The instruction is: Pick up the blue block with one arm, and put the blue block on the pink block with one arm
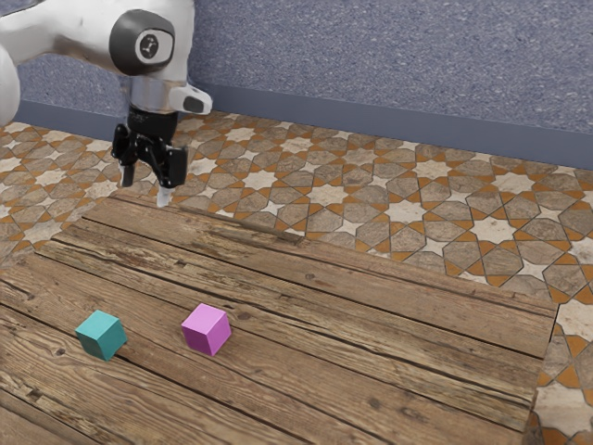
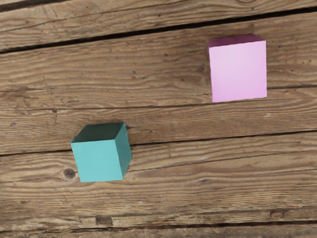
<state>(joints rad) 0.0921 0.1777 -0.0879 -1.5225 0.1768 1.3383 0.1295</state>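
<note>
Closest to you in the exterior view, the blue block (image 1: 100, 335) sits flat on the wooden surface (image 1: 371, 315), near its front part. The pink block (image 1: 206, 329) rests to the exterior view's right of it, with a clear gap of bare planks between them. Nothing is stacked on either one. In the wrist view you look straight down on both: the blue block (image 2: 101, 152) is turned slightly against the plank lines, while the pink block (image 2: 237, 69) lies square to them. Farther back, your gripper (image 1: 146, 190) hangs high over the surface's far edge, well apart from both blocks, its fingers spread and holding nothing. Behind it lie the patterned tile floor (image 1: 417, 199) and a grey wall (image 1: 417, 56).
</note>
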